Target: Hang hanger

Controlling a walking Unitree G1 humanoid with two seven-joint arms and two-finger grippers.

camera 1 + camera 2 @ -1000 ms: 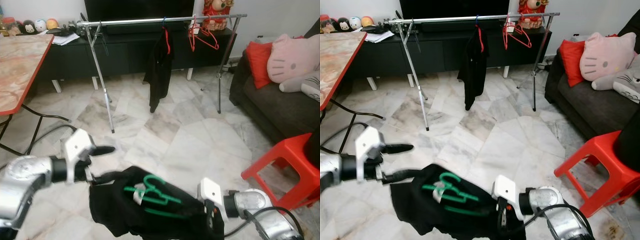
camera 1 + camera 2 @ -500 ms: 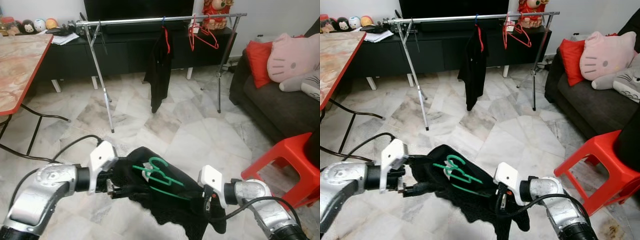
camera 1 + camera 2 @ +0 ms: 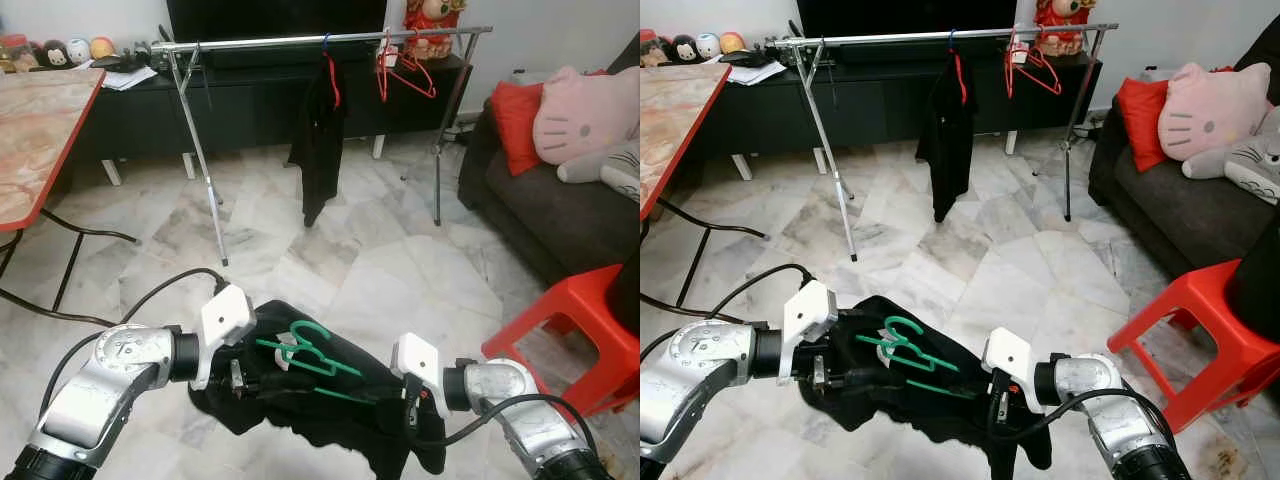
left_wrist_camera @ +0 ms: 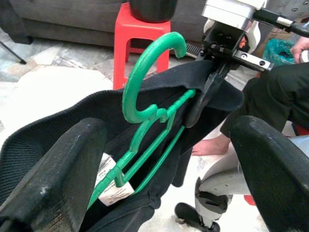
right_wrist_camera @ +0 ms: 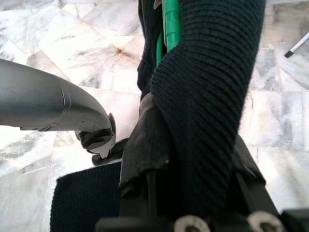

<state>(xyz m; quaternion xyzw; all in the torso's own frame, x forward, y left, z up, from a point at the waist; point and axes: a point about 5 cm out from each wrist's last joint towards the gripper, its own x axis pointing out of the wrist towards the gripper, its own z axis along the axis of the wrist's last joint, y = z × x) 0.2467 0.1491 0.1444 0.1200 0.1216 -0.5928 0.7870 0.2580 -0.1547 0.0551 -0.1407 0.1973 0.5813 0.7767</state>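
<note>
A green plastic hanger (image 3: 305, 350) threaded into a black knit garment (image 3: 335, 405) hangs low in front of me between both arms. My left gripper (image 3: 252, 375) is open, its fingers (image 4: 53, 183) wide apart on either side of the hanger's hook (image 4: 145, 72) and the fabric. On the garment's other end my right gripper (image 3: 407, 408) is shut, pinching the knit cloth (image 5: 207, 96) with a green hanger arm (image 5: 171, 24) beside it. Across the room stands the silver clothes rail (image 3: 300, 41), carrying a black garment (image 3: 318, 140) and red hangers (image 3: 400, 70).
A red stool (image 3: 570, 325) is close on the right, with a person's dark-trousered leg (image 4: 275, 92) and bare foot (image 4: 212, 145) by it. Behind it is a dark sofa (image 3: 560, 215) with cushions. A marble-top table (image 3: 40, 130) stands left, and a cable (image 3: 150, 290) loops from my left arm.
My left gripper has moved right, from the garment's left edge to around the hanger's hook. The garment has bunched up and risen slightly. The right gripper has kept its hold.
</note>
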